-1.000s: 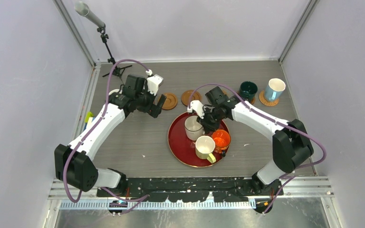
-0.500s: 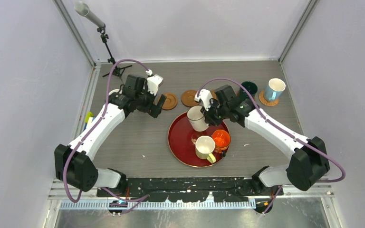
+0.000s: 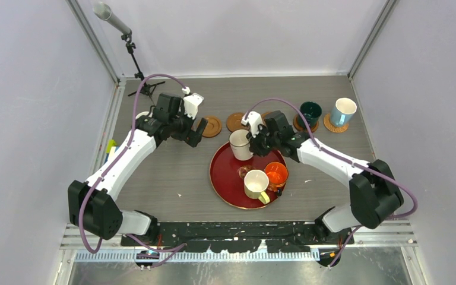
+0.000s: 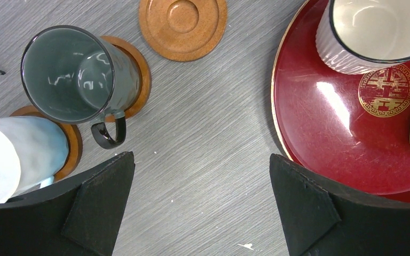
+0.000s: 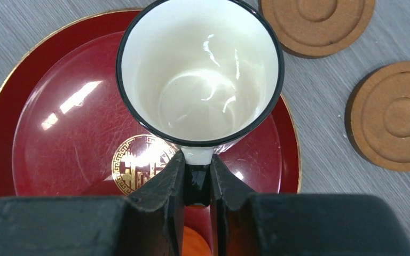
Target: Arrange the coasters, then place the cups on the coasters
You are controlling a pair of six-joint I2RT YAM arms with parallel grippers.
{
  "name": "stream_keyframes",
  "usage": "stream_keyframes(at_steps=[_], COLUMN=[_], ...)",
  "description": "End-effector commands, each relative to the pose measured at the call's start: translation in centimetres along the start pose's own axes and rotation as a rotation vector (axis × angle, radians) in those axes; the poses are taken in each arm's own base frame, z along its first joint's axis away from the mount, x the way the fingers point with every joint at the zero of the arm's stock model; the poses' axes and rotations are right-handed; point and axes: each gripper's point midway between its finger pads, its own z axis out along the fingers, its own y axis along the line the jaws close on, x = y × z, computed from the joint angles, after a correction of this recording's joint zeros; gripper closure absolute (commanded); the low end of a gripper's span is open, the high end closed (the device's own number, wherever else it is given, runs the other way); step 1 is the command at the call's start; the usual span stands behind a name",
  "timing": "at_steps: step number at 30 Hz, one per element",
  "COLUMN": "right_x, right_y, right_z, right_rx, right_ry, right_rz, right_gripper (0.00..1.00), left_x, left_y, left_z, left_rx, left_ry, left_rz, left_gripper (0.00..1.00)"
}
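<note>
A large dark red round tray [image 3: 222, 172] with a thin gold rim and a gold emblem [image 4: 387, 90] lies near the middle of the grey wood-grain table [image 3: 172, 178]. In the far left corner a grey microphone [image 3: 111, 18] tilts atop a black tripod stand [image 3: 138, 71]. Something small and yellow [image 3: 110, 145] sits at the table's left edge, and pale walls [image 3: 29, 89] enclose three sides

White arm shells [image 3: 124, 159], black joints [image 3: 95, 214], looping purple cables [image 3: 154, 75] (the left claw [image 4: 200, 160] matte black, wedge-fingered).
</note>
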Motion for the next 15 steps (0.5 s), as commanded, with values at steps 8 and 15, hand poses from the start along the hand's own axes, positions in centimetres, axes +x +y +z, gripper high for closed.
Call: stream_keyframes(at_steps=[8, 15], right_x=[0.0, 1.7], right_y=[0.1, 0.0], right_z=[1.6, 2.1], right_rx=[-0.086, -0.096], right_ry=[0.030, 0.116], right_rz=[-0.104, -0.105], right_gripper=[0.94, 0.73], left_x=[-1.5, -1.5], left_y=[0.5, 0.6], left_z=[-1.6, -1.4], left_rx=[-0.023, -0.021], left_ry=[-0.066, -0.065], left_rz=[0.008, 0.009], left_gripper=[0.00, 0.00])
